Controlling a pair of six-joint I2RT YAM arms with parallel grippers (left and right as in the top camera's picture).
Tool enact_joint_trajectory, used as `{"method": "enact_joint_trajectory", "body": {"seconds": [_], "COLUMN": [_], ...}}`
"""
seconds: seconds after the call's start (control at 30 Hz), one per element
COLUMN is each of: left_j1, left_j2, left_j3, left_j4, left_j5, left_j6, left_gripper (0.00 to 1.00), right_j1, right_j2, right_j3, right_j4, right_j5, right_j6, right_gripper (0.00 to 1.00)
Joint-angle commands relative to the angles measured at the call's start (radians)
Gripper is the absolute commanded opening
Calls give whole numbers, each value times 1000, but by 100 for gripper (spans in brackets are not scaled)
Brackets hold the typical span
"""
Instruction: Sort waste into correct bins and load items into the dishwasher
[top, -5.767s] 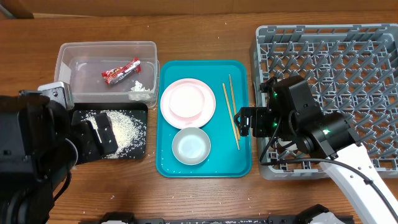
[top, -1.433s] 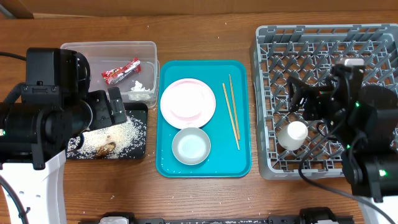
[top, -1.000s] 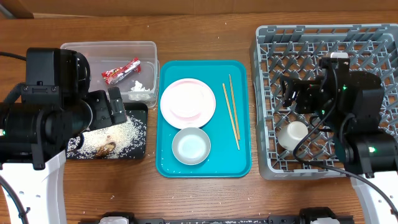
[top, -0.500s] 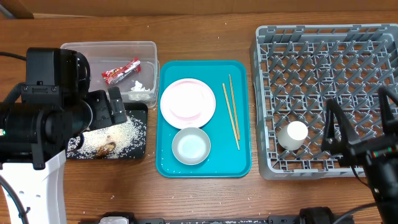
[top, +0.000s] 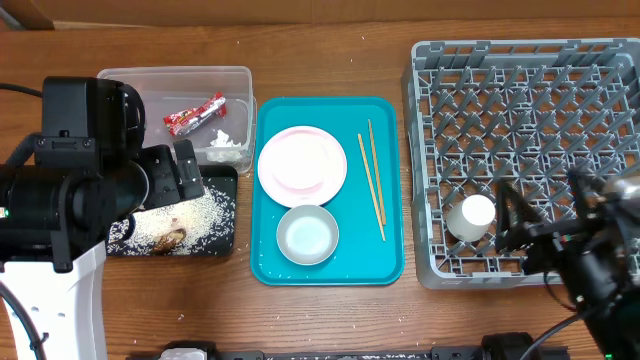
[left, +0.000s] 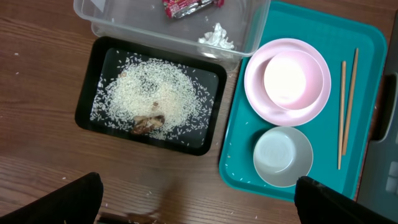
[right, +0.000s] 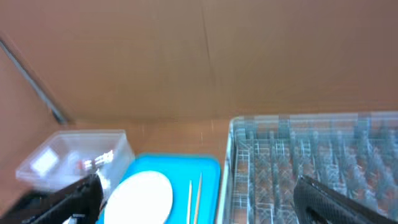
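The red wrapper and white tissue lie in the clear tub. Rice and a brown scrap cover the black tray. On the teal tray sit the pink plate, the white bowl and two chopsticks. A small white cup stands in the grey rack near its front left corner. My left gripper hovers open and empty over the black tray. My right gripper is open and empty, raised above the rack's front edge, to the right of the cup.
The right wrist view looks across the rack to a brown cardboard wall behind the table. Stray rice grains dot the teal tray and the wooden table around the black tray.
My right arm has pulled back from the left edge of the rack, up and to the right, leaving the cup standing in the rack. The left arm has moved slightly.
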Motion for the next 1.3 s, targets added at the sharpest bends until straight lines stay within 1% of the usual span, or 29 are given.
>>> {"method": "enact_joint_trajectory", "body": {"seconds": [0.0,0.1,0.17,0.2,0.3,0.43,0.5,0.57,0.7,0.8,0.93,1.03,1.17,1.27], "left_j1": [-15,-14,-11,-10,-5,-5,-5,-5,-4,-4,-3,4,14,14], "left_j2": [-2,-35,-77,-106,-200,-359,-439,-533,-726,-874,-1085,-1209,-1311,-1347], "left_j3": [0,-1,-11,-28,-129,-378,-512,-668,-972,-1180,-1448,-1608,-1765,-1862], "left_j4": [0,0,51,118,357,764,928,1067,1270,1385,1509,1584,1659,1722], "left_j5": [5,5,-52,-78,-51,101,146,150,150,123,38,38,89,107], "left_j6": [-6,-6,13,13,45,191,233,234,220,177,82,68,64,64], "left_gripper": [100,100,100,100,100,100,100,100,100,100,100,100,100,100], "right_j1": [8,8,8,8,8,8,8,8,8,8,8,8,8,8], "right_j2": [-1,-1,-1,-1,-1,-1,-1,-1,-1,-1,-1,-1,-1,-1], "right_j3": [2,2,2,2,2,2,2,2,2,2,2,2,2,2], "right_j4": [-146,-288,-377,-422,-527,-543,-542,-542,-542,-542,-542,-542,-542,-542], "right_j5": [9,9,9,10,10,9,9,9,9,9,9,9,9,9], "right_j6": [-1,-1,-1,-1,-1,-1,0,0,0,0,0,0,0,0], "right_gripper": [100,100,100,100,100,100,100,100,100,100,100,100,100,100]}}
